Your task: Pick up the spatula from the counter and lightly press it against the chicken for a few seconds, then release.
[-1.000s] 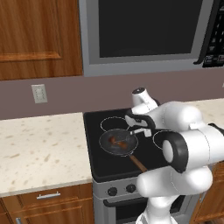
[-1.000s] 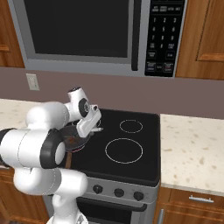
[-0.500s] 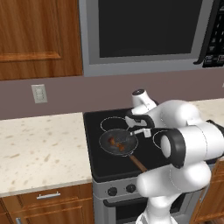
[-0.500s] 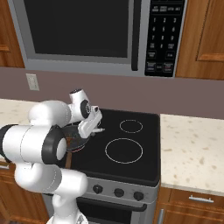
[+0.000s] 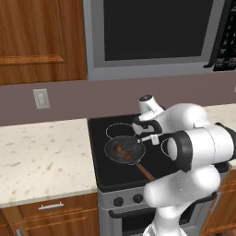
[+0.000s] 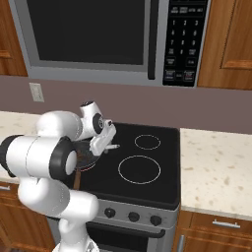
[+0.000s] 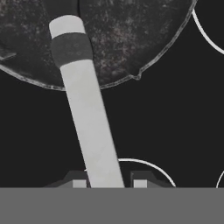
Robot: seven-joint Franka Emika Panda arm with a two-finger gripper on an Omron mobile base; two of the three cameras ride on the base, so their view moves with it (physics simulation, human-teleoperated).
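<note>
My gripper (image 5: pixel 148 134) hangs over the stove just right of a dark frying pan (image 5: pixel 131 156), shut on the spatula (image 5: pixel 145 138). In the hand view the spatula's pale handle (image 7: pixel 89 118), with a dark band near its far end, runs from between my fingertips (image 7: pixel 140 183) out over the pan (image 7: pixel 131 35); its blade is out of sight. A small brown piece of chicken (image 5: pixel 118 148) lies near the middle of the pan. In the right base view my gripper (image 6: pixel 102 143) holds the spatula (image 6: pixel 112 146) above the pan's rim (image 6: pixel 84 158), which my arm partly hides.
The pan's wooden handle (image 5: pixel 145 171) points toward the stove's front edge. White burner rings (image 6: pixel 140 170) mark the black cooktop (image 6: pixel 157 189). A microwave (image 5: pixel 152 37) hangs above. Speckled counter (image 5: pixel 41 156) lies on the left, and more counter (image 6: pixel 216 167) on the right.
My hand with the spatula has sunk a little toward the pan. The pan and chicken have stayed put.
</note>
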